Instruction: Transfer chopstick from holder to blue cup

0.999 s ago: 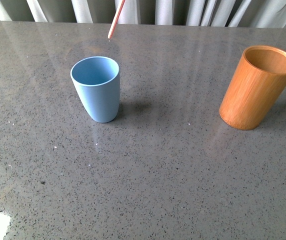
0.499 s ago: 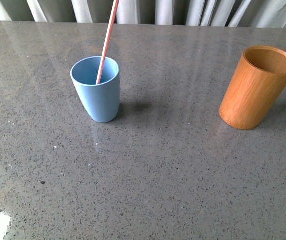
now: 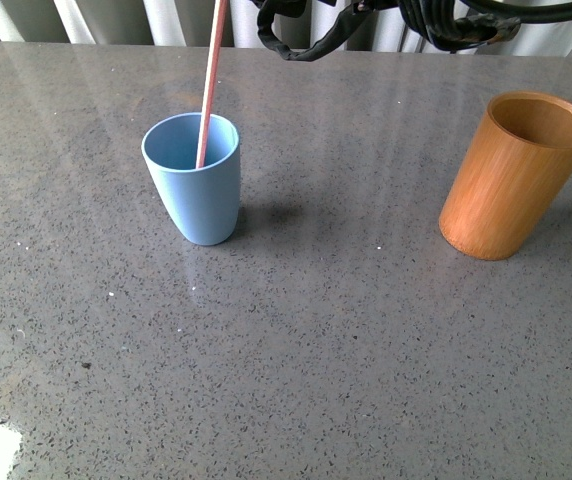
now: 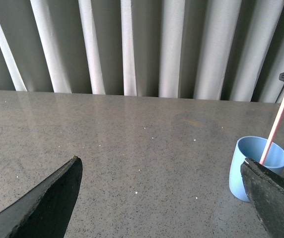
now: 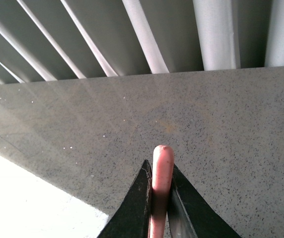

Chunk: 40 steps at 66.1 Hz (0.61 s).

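Close in, the grey counter (image 3: 296, 380) is bare. Farther back, at about 10 o'clock, stands the blue cup (image 3: 193, 180). The holder (image 3: 511, 175) stands well apart at its 3 o'clock, and no stick shows in it.

The chopstick (image 3: 209, 90) has its low end inside the blue cup and points up toward 12 o'clock, tipped a little. The right hand (image 5: 159, 166) pinches it just under its round top end. The left hand (image 4: 162, 163) is wide open and holds nothing.

I think the stick is light and stiff, so it will not bend. It is also thin and smooth, so it may slip. Holding it near the top keeps the fingers clear of the cup. The stick is much taller than the cup, so once let go it will likely lean on the rim and might tip the cup.
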{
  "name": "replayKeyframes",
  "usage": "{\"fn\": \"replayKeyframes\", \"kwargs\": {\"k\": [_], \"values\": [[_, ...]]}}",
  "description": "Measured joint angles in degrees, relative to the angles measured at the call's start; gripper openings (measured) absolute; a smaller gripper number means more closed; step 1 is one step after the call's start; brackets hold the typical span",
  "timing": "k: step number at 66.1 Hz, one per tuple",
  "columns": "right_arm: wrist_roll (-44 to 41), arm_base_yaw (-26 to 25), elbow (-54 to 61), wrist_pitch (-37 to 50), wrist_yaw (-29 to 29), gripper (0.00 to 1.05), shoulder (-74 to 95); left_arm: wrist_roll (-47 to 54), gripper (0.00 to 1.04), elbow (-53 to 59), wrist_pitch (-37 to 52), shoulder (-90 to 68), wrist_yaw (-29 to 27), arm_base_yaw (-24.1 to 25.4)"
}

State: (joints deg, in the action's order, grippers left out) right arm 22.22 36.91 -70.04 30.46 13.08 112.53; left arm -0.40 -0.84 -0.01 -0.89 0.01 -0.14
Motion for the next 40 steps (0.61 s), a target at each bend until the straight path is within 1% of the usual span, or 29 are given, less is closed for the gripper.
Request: {"fn": "replayKeyframes", "kwargs": {"k": [6,8,17,19,28,35,40], "values": [[-0.04,0.31,0.04,0.15,0.07,0.24,0.04,0.0,0.96,0.0,0.0,0.0,-0.02,0.0],[-0.04,0.35,0.07,0.2,0.07,0.28,0.04,0.0,0.96,0.0,0.0,0.0,0.0,0.0],[-0.04,0.59,0.52,0.42,0.26,0.52,0.04,0.0,0.96,0.0,0.0,0.0,0.0,0.0],[-0.04,0.61,0.61,0.46,0.26,0.56,0.04,0.0,0.96,0.0,0.0,0.0,0.0,0.0],[-0.02,0.59,1.44,0.72,0.48,0.8,0.02,0.0,0.96,0.0,0.0,0.0,0.0,0.0],[-0.09,0.57,2.16,0.85,0.46,0.89,-0.17,0.0,0.96,0.0,0.0,0.0,-0.02,0.0],[-0.17,0.46,2.84,1.05,0.48,0.92,-0.61,0.0,0.96,0.0,0.0,0.0,0.0,0.0]]}}
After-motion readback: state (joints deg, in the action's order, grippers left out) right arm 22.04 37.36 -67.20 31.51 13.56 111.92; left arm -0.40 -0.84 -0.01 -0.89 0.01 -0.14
